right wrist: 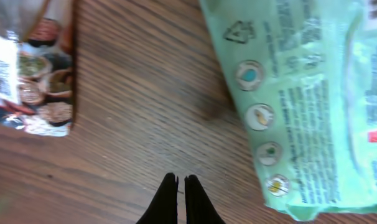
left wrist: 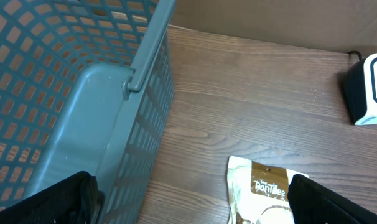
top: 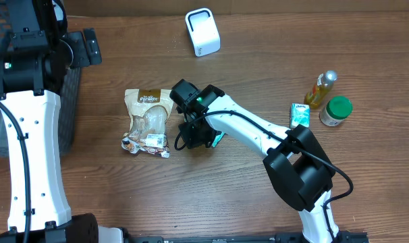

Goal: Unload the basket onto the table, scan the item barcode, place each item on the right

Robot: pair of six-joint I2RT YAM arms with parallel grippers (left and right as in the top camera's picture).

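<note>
Beige pouch (top: 148, 121) and green packet (right wrist: 313, 99) lie flat; white scanner (top: 202, 32) stands apart.

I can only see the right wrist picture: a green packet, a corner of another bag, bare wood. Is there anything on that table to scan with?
Observer: Probably. A white boxy device stands at the far edge of the table; it looks like a scanner.
Operator: What is the other bag?
Observer: A tan snack pouch, lying flat beside the right gripper.
Operator: And the other arm?
Observer: The left gripper hangs open by a blue-grey basket.
</note>
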